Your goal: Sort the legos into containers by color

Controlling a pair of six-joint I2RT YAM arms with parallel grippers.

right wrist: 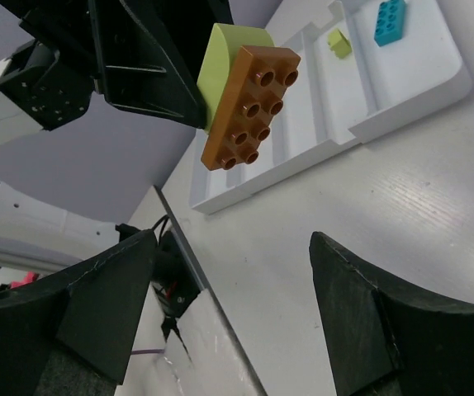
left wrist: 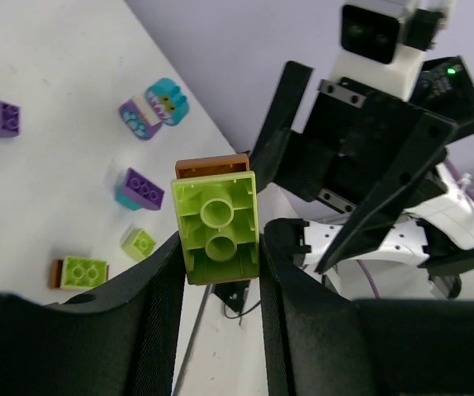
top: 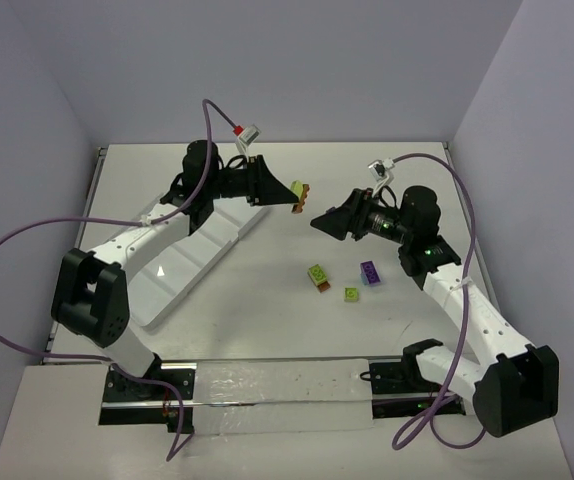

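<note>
My left gripper (top: 289,190) is shut on a lime green brick (left wrist: 216,227) with an orange-brown brick (left wrist: 212,167) stuck to its far side, held in the air past the tray's far end. In the right wrist view the orange-brown brick (right wrist: 251,107) faces me with the lime one (right wrist: 225,62) behind it. My right gripper (top: 319,222) is open and empty, pointing at that pair from a short way off, not touching it. The white tray (top: 172,280) lies at the left; a teal brick (right wrist: 390,21) and a small lime brick (right wrist: 338,43) lie in its compartments.
Loose on the table between the arms are a lime brick on an orange-brown one (top: 318,275), a small lime brick (top: 350,294) and a purple brick on a teal one (top: 371,272). The left wrist view also shows more purple and teal pieces (left wrist: 150,111).
</note>
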